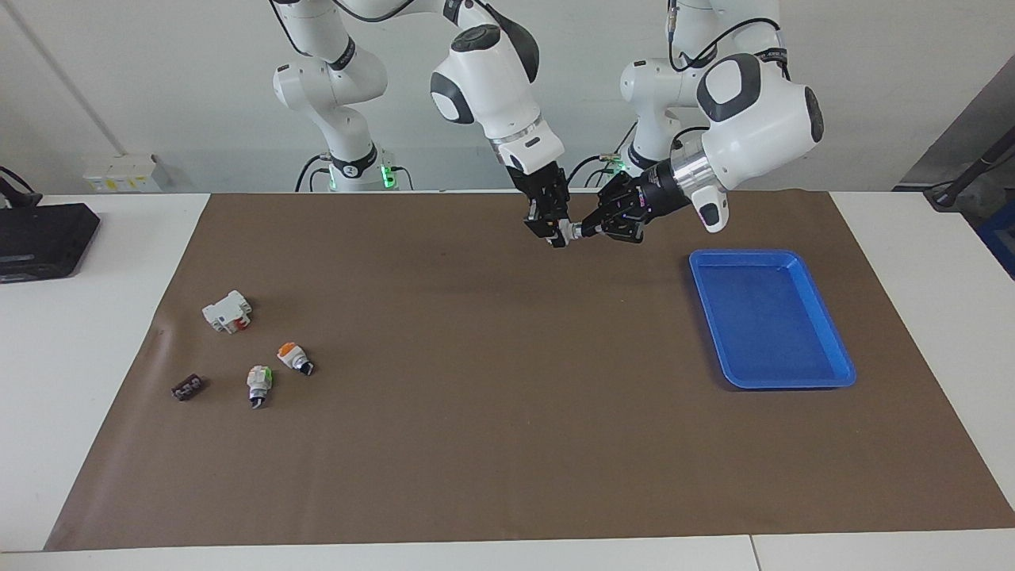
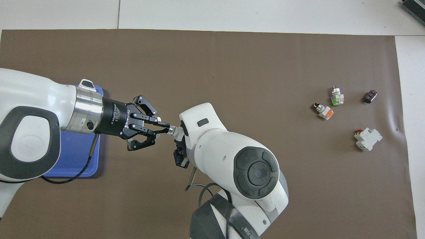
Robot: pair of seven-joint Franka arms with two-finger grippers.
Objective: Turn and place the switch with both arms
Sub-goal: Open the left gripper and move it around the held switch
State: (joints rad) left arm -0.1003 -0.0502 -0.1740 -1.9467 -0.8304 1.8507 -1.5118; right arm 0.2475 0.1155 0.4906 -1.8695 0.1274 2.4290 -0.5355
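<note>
A switch with a white-silver body and a black knob tip hangs in the air between the two grippers, over the brown mat near the robots' edge. My right gripper points down and is shut on its body. My left gripper comes in slanting down from the tray's end and is shut on the knob tip. In the overhead view the right wrist hides most of the switch. A twin switch with an orange cap lies on the mat toward the right arm's end.
A blue tray sits on the mat at the left arm's end. Near the twin lie a green-capped switch, a white block with a red part and a small dark part. A black device rests off the mat.
</note>
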